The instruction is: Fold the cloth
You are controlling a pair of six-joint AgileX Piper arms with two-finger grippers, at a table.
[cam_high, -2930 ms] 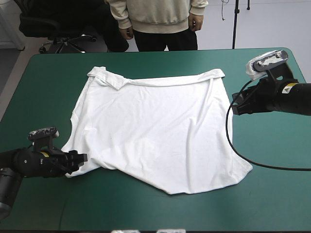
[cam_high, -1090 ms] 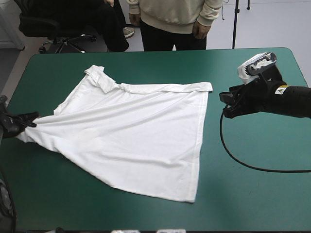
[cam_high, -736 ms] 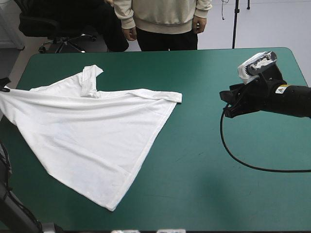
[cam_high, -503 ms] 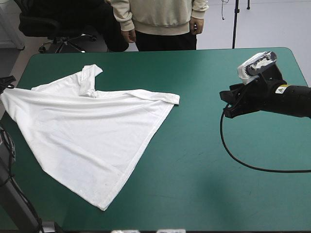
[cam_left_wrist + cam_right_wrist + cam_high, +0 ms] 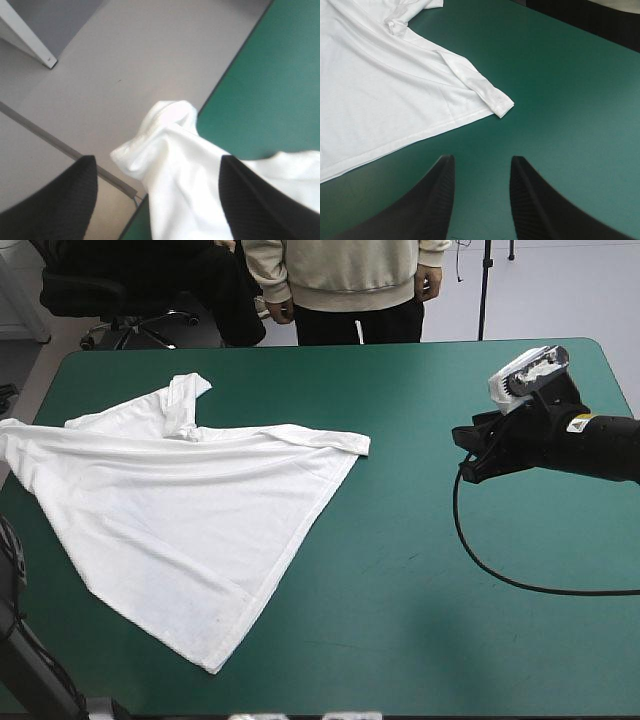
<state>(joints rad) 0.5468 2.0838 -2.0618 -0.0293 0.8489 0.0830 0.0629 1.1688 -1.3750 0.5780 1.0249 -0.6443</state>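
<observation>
T-shirt [image 5: 190, 530] lies skewed and unfolded, one corner overhanging the desk's [image 5: 450, 640] left edge; left hand [image 5: 156, 167] and right hand [image 5: 482, 161] both gape, folding not yet begun.

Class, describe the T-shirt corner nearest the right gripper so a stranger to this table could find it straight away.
The teal-green table carries a white T-shirt across its left half. Follow the shirt's far edge toward the right gripper to a narrow doubled band ending in a blunt tip. Unlike the shirt's other corners, it points at that gripper.

white t-shirt [image 5: 190, 510] on teal-green table [image 5: 450, 620]
</observation>
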